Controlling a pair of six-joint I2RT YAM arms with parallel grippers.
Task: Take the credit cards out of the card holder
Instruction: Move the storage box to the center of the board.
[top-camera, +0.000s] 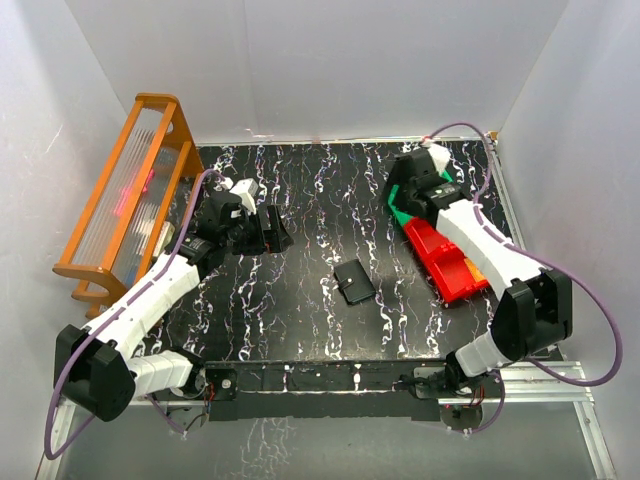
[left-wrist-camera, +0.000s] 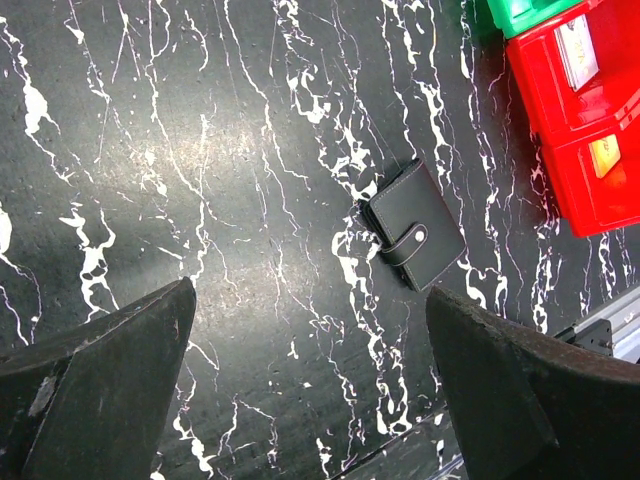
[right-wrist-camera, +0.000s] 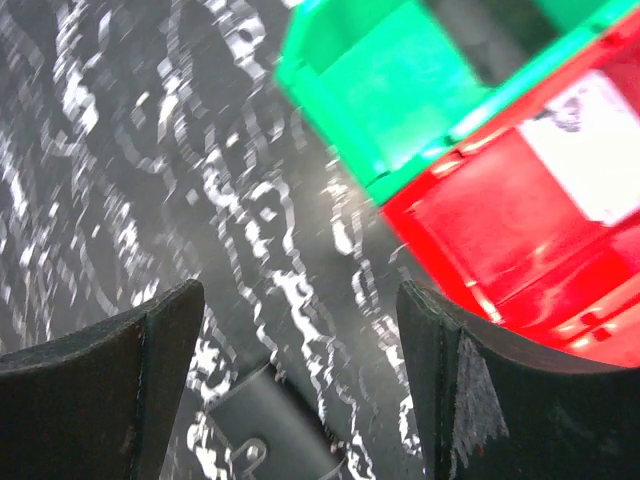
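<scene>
Holder (left-wrist-camera: 413, 225): is lying shut near the middle of the table, flat, with its snap strap closed over the edge. It is lying apart from both bins.
Cards (left-wrist-camera: 578, 50): one pale and one orange-yellow flat piece are lying in separate compartments of the red bin. Their print is too small for reading.
Left claw (left-wrist-camera: 310, 290): is hanging spread wide over the left part of the table, pinching nothing, with the holder lying well ahead of it.
Right claw (right-wrist-camera: 300, 290): is hanging spread over the table beside the bins, with nothing between the fingers. The holder's edge is showing just below it in the wrist view.
Red bin (top-camera: 445, 262): is standing at the right side, touching the green bin (right-wrist-camera: 390, 90) end to end.
In the way: the right arm is reaching over the bins and is covering most of the green one in the top view.
Rack (top-camera: 130, 190): an orange wooden frame with clear slats is standing at the left edge.
Table (top-camera: 300, 320): is black with white marble veins.
Room: plain white walls are closing three sides, and purple cables are looping from both arms.
</scene>
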